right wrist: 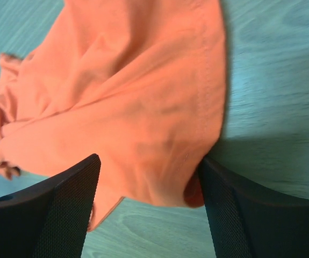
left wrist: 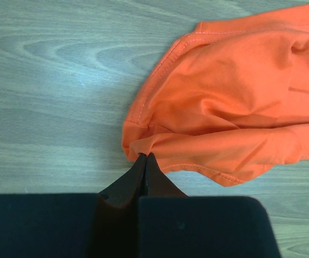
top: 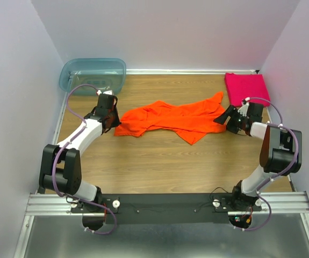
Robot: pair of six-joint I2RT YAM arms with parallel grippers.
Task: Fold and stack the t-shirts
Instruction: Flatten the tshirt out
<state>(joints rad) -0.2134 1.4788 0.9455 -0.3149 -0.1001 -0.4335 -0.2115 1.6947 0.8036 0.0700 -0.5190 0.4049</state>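
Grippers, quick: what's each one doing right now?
Left gripper: closed, pinching the orange t-shirt by its edge.
Right gripper: open, fingers either side of the same shirt's edge, not gripping.

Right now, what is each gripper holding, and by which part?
Left gripper pinches the orange t-shirt at a bunched edge fold; right gripper open, gripping nothing.

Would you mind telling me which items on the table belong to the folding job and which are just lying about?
For the job:
- orange t-shirt, crumpled in the middle
- pink t-shirt, folded, far right corner

Just lying about:
- blue-green plastic tub, far left corner
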